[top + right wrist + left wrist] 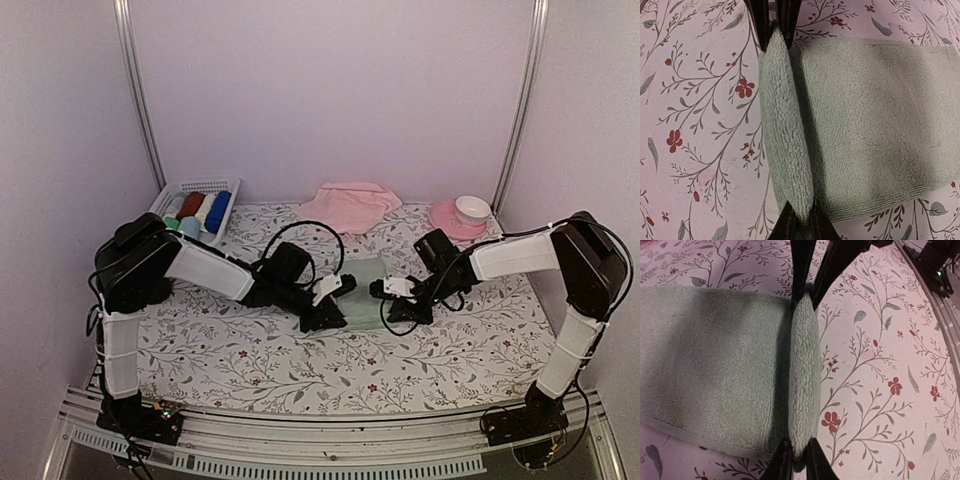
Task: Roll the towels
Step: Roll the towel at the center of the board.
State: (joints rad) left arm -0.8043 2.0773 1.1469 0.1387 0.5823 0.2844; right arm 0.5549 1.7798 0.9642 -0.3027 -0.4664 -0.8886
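As the left gripper (338, 292) and right gripper (390, 290) pinch nearly shut on a raised fold of the green towel (366, 290) at mid-table, uneven pulls could skew the roll or free the soft cloth.

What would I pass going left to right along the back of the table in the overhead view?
Basket of rolled cloths → pink towel → saucer with a cup on it.
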